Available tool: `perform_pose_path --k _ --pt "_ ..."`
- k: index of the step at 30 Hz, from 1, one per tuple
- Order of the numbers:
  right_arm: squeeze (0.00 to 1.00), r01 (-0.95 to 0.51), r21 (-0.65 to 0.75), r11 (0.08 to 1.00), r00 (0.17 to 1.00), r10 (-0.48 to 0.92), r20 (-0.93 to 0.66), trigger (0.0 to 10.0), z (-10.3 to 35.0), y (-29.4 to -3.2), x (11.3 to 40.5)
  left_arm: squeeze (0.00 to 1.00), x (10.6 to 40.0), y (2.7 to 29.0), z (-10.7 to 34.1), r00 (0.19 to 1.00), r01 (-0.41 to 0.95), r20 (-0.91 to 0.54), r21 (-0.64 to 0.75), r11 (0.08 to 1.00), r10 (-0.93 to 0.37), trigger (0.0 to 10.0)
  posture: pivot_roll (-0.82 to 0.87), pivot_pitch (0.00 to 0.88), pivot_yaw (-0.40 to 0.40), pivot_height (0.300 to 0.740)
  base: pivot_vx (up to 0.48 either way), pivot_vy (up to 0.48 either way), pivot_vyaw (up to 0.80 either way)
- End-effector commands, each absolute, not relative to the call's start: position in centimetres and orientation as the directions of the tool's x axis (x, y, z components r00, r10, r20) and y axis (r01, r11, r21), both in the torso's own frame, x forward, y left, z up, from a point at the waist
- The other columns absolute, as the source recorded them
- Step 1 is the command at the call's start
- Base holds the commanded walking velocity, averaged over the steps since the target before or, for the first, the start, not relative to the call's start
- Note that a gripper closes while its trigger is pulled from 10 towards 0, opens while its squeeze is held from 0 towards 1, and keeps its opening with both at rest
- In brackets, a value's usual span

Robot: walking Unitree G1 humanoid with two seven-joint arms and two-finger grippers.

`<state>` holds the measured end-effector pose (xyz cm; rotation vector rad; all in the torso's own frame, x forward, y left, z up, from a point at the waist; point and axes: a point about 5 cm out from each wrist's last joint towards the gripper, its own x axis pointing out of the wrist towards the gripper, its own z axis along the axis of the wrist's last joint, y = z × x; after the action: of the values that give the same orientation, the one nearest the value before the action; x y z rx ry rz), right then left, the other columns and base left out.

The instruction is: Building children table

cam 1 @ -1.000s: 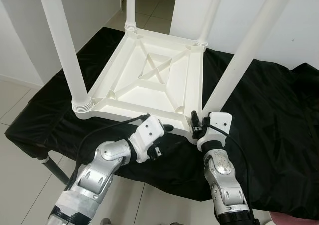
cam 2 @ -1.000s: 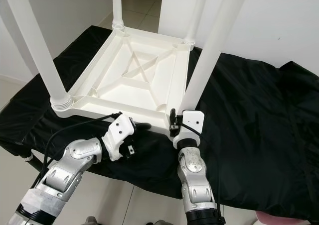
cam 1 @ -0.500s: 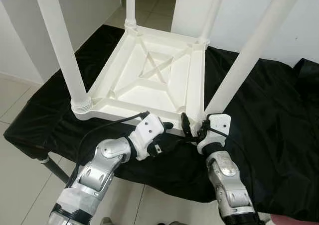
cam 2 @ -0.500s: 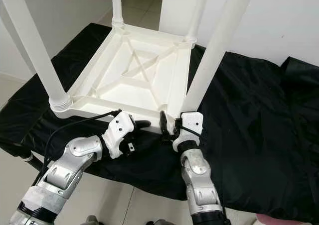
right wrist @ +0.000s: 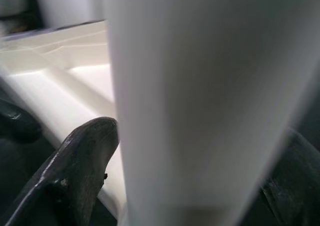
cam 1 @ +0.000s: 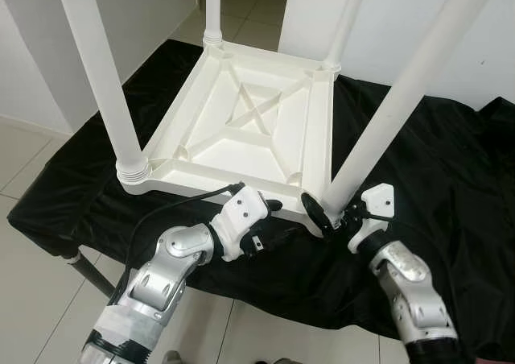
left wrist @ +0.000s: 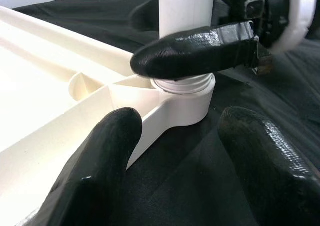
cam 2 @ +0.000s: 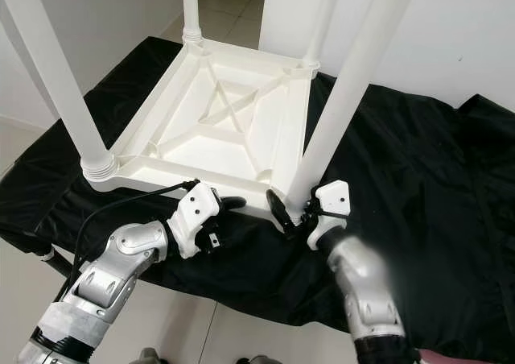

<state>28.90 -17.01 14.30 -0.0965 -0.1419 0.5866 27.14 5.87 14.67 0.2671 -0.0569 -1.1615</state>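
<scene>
While the white table top lies upside down on the black cloth covering a stand, all four legs stand up from its corners, so the build looks close to finished. The far two legs and the near left leg sit in their threaded collars. The near right leg, at the corner closest to the robot, is the one being worked on.

The right gripper is at the foot of that leg, just above its collar, with a black finger on either side of the white tube; in the right wrist view the tube runs between the two fingers, so it appears to be clasped around the leg, probably to twist it home. The left gripper rests at the near edge of the table top, just beside the same corner. Its fingers are spread apart with nothing between them, one over the white rim and one over the cloth.

Judging from this, what remains is tightening this last leg, perhaps checking the others, then turning the table upright.
</scene>
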Motion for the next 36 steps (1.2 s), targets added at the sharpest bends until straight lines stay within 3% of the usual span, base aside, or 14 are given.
perform_pose_path --k 1,5,6,7,8,10,20,21,22,36 --pt "0.0 -0.572 -0.134 0.809 0.806 0.585 0.092 10.0 14.0 -17.1 28.9 0.0 27.1 5.8 14.4 0.419 0.889 -0.095 0.243 0.387 -0.903 10.0 0.04 0.079 -0.089 0.74 0.0 0.0 0.0" --pt "0.0 -0.596 -0.14 0.791 0.789 0.609 0.082 10.0 14.2 -17.2 29.3 0.0 27.0 5.8 14.3 0.413 0.892 -0.099 0.242 0.381 -0.905 10.0 0.05 0.076 -0.09 0.74 0.0 0.0 0.0" --pt "0.0 -0.612 -0.151 0.777 0.777 0.626 0.071 8.9 14.3 -17.2 29.8 0.0 26.9 5.7 14.3 0.407 0.895 -0.102 0.241 0.374 -0.908 10.0 0.05 0.073 -0.091 0.74 0.0 0.0 0.0" --pt "0.0 -0.612 -0.151 0.777 0.777 0.626 0.071 8.9 14.3 -17.2 29.8 0.0 26.9 5.7 14.3 0.407 0.895 -0.102 0.241 0.374 -0.908 10.0 0.05 0.073 -0.091 0.74 0.0 0.0 0.0" --pt "0.0 -0.63 -0.157 0.76 0.763 0.644 0.053 0.4 14.2 -17.2 30.1 0.0 26.7 5.6 14.2 0.4 0.899 -0.105 0.24 0.367 -0.911 10.0 0.06 0.072 -0.093 0.74 0.0 0.0 0.0" --pt "0.0 -0.646 -0.158 0.747 0.752 0.658 0.034 0.0 14.0 -17.3 30.2 0.0 26.6 5.6 14.1 0.397 0.9 -0.106 0.24 0.363 -0.912 10.0 0.06 0.072 -0.096 0.74 0.0 0.0 0.0" --pt "0.0 -0.675 -0.136 0.725 0.732 0.682 0.0 0.0 13.0 -18.0 29.7 0.0 26.6 5.7 14.1 0.405 0.896 -0.106 0.242 0.372 -0.908 10.0 0.06 0.074 -0.098 0.74 0.0 0.0 0.0" --pt "0.0 -0.666 -0.116 0.737 0.742 0.67 0.0 7.6 12.9 -18.2 29.6 0.0 26.5 5.7 14.1 0.403 0.897 -0.108 0.241 0.369 -0.909 10.0 0.06 0.076 -0.095 0.74 0.0 0.0 0.0" --pt "0.0 -0.656 -0.099 0.749 0.752 0.659 0.003 10.0 12.9 -18.2 29.6 0.0 26.5 5.7 14.1 0.402 0.898 -0.108 0.241 0.368 -0.909 10.0 0.06 0.076 -0.095 0.74 0.0 0.0 0.0" --pt "0.0 -0.552 -0.051 0.832 0.831 0.554 0.051 10.0 12.9 -17.6 28.9 0.0 26.6 5.7 14.1 0.406 0.896 -0.104 0.24 0.374 -0.908 10.0 0.04 0.09 -0.086 0.74 0.0 0.0 0.0"
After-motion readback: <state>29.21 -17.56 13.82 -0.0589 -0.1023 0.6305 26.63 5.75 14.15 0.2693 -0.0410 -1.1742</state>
